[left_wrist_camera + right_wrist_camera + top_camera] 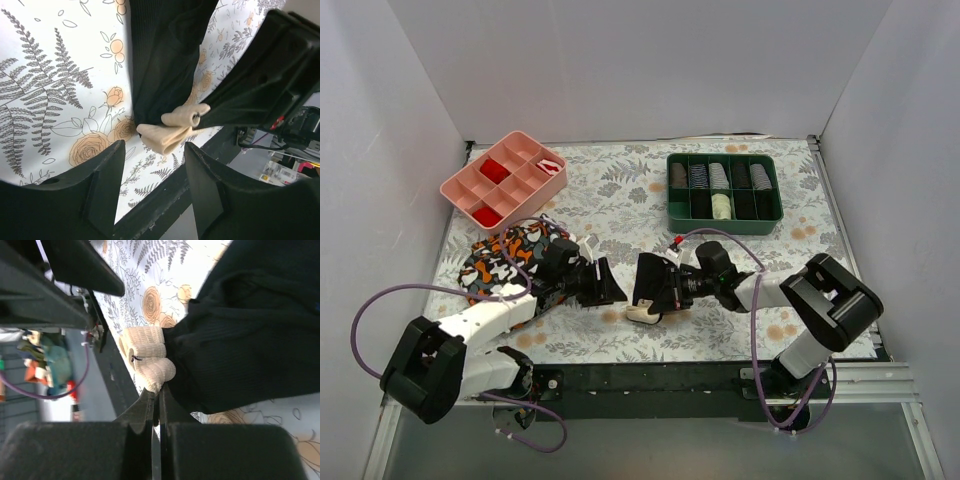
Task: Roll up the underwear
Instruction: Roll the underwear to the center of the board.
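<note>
The underwear is black with a cream waistband and is bunched at the near middle of the table. My right gripper is shut on it. In the right wrist view the jaws pinch the edge of the rolled waistband, with the black fabric to the right. My left gripper is open and empty just left of the underwear. In the left wrist view its fingers stand wide apart just short of the waistband, and the black fabric hangs above.
An orange, black and white patterned cloth lies under the left arm. A pink compartment tray stands at back left and a green tray with rolled items at back right. The table's black front rail is close in front of the grippers.
</note>
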You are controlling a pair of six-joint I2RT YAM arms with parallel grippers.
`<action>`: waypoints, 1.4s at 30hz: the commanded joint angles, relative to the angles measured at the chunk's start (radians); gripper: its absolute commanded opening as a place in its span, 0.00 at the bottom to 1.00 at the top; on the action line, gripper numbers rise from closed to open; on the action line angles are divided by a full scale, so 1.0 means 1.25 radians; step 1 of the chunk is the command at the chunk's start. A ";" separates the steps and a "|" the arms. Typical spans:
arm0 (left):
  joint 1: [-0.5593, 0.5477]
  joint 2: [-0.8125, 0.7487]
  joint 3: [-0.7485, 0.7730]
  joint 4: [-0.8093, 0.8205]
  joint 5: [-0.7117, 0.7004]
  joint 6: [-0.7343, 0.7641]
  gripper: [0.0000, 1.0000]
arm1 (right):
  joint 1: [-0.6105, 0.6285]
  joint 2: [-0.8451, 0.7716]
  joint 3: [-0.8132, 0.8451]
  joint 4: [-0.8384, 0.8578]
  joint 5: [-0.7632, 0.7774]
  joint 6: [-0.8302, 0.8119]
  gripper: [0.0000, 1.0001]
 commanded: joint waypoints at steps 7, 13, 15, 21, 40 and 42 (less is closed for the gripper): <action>-0.022 -0.092 -0.168 0.260 0.069 -0.088 0.54 | -0.055 0.141 0.001 0.118 -0.110 0.157 0.01; -0.060 -0.053 -0.215 0.377 0.063 -0.097 0.55 | -0.065 0.175 0.007 0.111 -0.105 0.168 0.01; -0.081 -0.038 -0.216 0.400 0.042 -0.091 0.56 | -0.069 0.175 0.007 0.091 -0.093 0.164 0.01; -0.107 0.058 -0.213 0.471 0.006 -0.091 0.55 | -0.075 0.186 0.009 0.070 -0.088 0.149 0.01; -0.114 0.265 -0.188 0.604 -0.029 -0.072 0.40 | -0.076 0.170 0.020 -0.005 -0.066 0.093 0.01; -0.116 0.292 -0.189 0.611 -0.029 -0.078 0.33 | -0.076 0.162 0.017 0.001 -0.065 0.090 0.01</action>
